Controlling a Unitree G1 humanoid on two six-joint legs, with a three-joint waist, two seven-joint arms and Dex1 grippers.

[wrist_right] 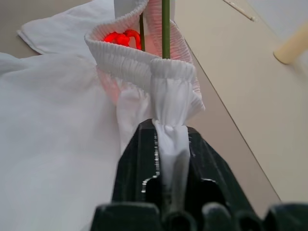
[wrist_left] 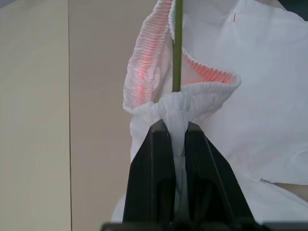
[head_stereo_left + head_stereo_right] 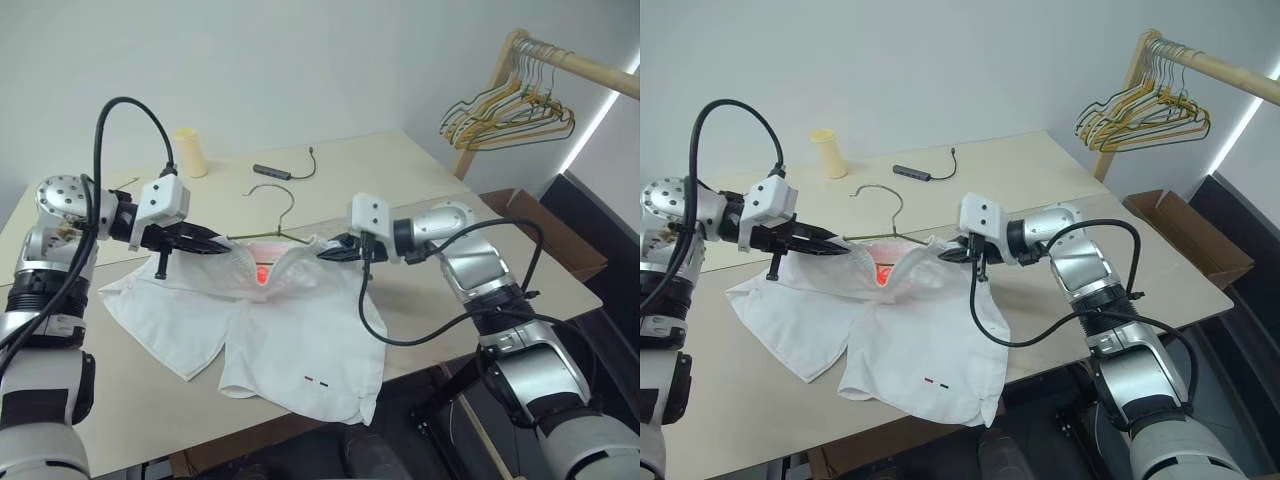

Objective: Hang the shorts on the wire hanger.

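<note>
**Both grippers hold the waistband with the hanger inside it**

The shorts (image 3: 270, 330) lie on the table (image 3: 430, 190), near its front edge, with the two legs spread flat toward the front. The waistband is lifted up from the table and stretched open between the two arms. A red glow shows inside the open waist.

The left gripper (image 2: 176, 132) is clamped on one end of the waistband; in the left wrist view a fold of white cloth is pinched between its two black fingers (image 2: 154, 163). The right gripper (image 1: 169, 130) is clamped on the other end in the same way, with a bunch of cloth squeezed between its fingers (image 1: 137, 159). The two grippers point toward each other, one from each side.

The hanger (image 3: 883, 205) lies on the table behind the shorts. Its hook points away from the robot, and its lower part goes into the open waistband. In both wrist views a thin greenish wire passes through the gathered elastic opening.

Further back on the table are a pale yellow cup (image 3: 190, 152) and a dark cable (image 3: 285, 172). A rack (image 3: 560, 60) with a bunch of hangers stands at the right.
</note>
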